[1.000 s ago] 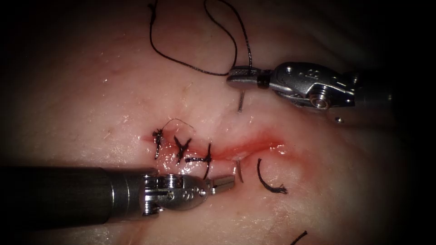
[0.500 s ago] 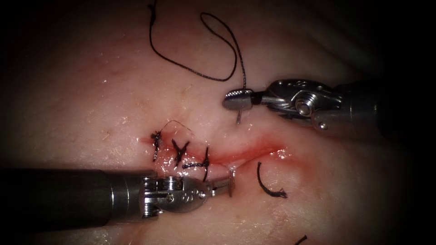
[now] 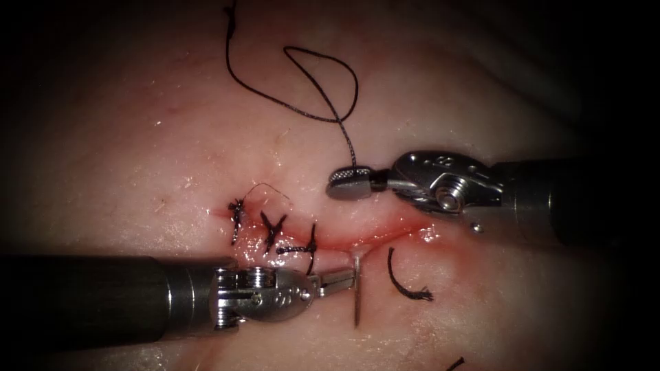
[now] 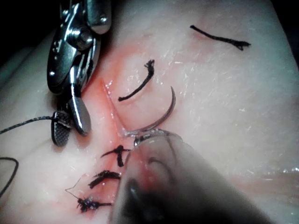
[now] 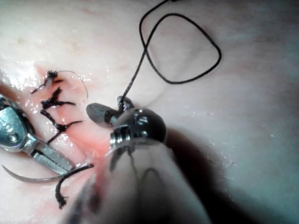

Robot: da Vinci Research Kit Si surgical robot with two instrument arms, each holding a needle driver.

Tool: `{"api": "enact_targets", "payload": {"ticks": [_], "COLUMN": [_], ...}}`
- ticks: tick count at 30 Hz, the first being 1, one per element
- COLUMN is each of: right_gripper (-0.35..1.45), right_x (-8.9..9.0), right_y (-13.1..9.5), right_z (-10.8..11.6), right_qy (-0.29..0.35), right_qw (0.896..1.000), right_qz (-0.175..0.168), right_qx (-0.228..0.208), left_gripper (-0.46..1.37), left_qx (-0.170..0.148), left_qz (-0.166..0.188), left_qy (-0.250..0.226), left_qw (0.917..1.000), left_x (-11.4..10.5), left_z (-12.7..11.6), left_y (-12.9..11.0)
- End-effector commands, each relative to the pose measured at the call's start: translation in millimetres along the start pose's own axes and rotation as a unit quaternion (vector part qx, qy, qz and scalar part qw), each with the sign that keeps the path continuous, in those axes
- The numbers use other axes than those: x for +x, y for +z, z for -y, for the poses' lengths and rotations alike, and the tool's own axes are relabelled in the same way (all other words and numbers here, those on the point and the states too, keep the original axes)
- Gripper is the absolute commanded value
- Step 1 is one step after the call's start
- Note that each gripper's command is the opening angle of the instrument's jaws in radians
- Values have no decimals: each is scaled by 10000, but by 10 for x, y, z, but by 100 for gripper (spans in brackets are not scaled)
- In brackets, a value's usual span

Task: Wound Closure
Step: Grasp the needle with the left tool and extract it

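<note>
The tissue (image 3: pixel 172 137) has a cut (image 3: pixel 388 225) running across it. My right tool (image 3: pixel 349 183) lies on the far side of the cut, shut on the tail end of the curved needle where the black thread (image 3: pixel 323 103) joins it. The needle's middle is buried in the tissue. Its pointed end (image 3: pixel 357 295) sticks out on the near side, just right of the last stitch. My left tool (image 3: pixel 342 279) has its jaws slightly open, with the tips against the emerging needle (image 4: pixel 163 114). The thread loops (image 5: pixel 187 79) behind the right tool (image 5: pixel 100 113).
Three dark stitches (image 3: pixel 275 230) close the left part of the cut. Red fluid wets its open right part. A cut end of thread (image 3: pixel 402 278) lies on the near side right of the needle, and another (image 3: pixel 454 361) lies by the lower edge.
My right tool has moved down and left toward the cut while turning, and the needle's point has come further out on the near side. The left tool has stayed put.
</note>
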Motion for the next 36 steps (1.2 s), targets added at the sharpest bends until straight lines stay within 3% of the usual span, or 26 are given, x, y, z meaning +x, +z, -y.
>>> {"api": "enact_targets", "payload": {"ticks": [1,8,9,10,11,13,14,18,21,26,30,32,33,34,36], "right_gripper": [53,45,45,45,46,46,45,43,39,30,16,1,-6,-12,-17], "right_x": [0,-2,-4,-5,-7,-9,-10,-11,-13,-18,-20,-22,-22,-23,-25], "right_y": [-8,-35,-40,-41,-46,-54,-57,-69,-73,-71,-68,-67,-66,-66,-66], "right_z": [-4,-22,-25,-25,-28,-32,-33,-38,-44,-51,-52,-51,-50,-49,-48], "right_qy": [-208,-626,-633,-635,-674,-746,-750,-755,-758,-771,-781,-788,-792,-797,-804], "right_qw": [9998,9980,9979,9979,9976,9970,9969,9967,9967,9967,9967,9966,9965,9963,9961], "right_qz": [-46,-62,-67,-80,-101,-148,-157,-223,-256,-238,-242,-259,-275,-321,-352], "right_qx": [15,109,120,121,133,151,160,189,110,-3,-17,-24,-28,-37,-43], "left_gripper": [-35,-35,-27,-1,11,21,36,60,67,61,43,26,1,-35,-35], "left_qx": [-71,-293,-338,-361,-398,-426,-450,-648,-708,-887,-895,-889,-893,-896,-911], "left_qz": [-28,-212,-248,-267,-313,-390,-446,-708,-880,-1114,-1140,-1140,-1138,-1143,-1144], "left_qy": [119,584,671,699,775,894,933,1028,997,962,943,938,907,813,660], "left_qw": [9999,9976,9969,9965,9957,9943,9936,9901,9886,9851,9849,9850,9853,9861,9870], "left_x": [0,2,3,3,5,7,9,19,27,40,47,47,46,45,42], "left_z": [0,2,3,3,5,6,6,4,1,-6,-8,-6,-4,-2,2], "left_y": [-1,-1,-1,-1,-2,-2,-2,-2,0,8,18,23,24,26,28]}}
